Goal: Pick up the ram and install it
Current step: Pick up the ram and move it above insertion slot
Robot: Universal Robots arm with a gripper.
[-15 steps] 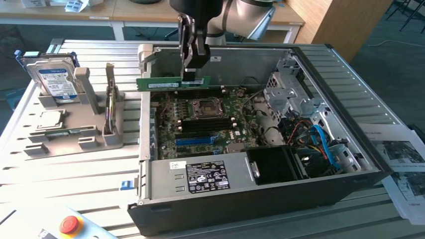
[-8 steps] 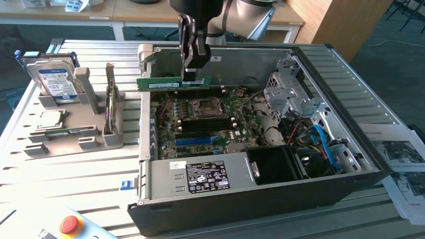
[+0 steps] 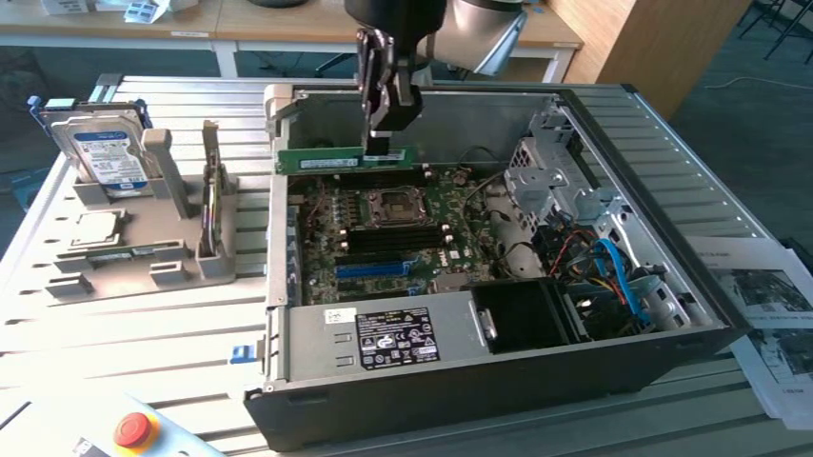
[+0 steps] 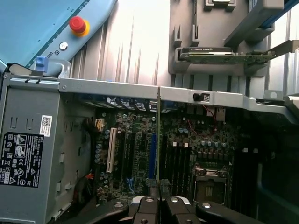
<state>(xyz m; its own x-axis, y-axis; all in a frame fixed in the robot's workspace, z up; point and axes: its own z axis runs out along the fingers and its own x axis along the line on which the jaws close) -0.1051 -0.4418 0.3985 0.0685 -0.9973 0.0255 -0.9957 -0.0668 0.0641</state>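
The ram (image 3: 346, 159), a long thin green stick, hangs level above the far edge of the motherboard (image 3: 381, 228) inside the open computer case (image 3: 635, 314). My gripper (image 3: 379, 146) comes down from above and is shut on the stick's upper edge near one end. In the wrist view the ram (image 4: 159, 135) appears edge-on as a thin line running out from my gripper (image 4: 159, 189), over the board's long memory slots (image 4: 176, 163). It is clear of the board and touches no slot.
On the exterior view's left, a grey holder (image 3: 140, 262) carries a blue-labelled hard drive (image 3: 109, 152), a silver processor chip (image 3: 99, 228) and an upright card (image 3: 213, 205). The power supply (image 3: 394, 338) fills the case's near side. A red stop button (image 3: 133, 430) sits in front; papers (image 3: 775, 314) lie on the right.
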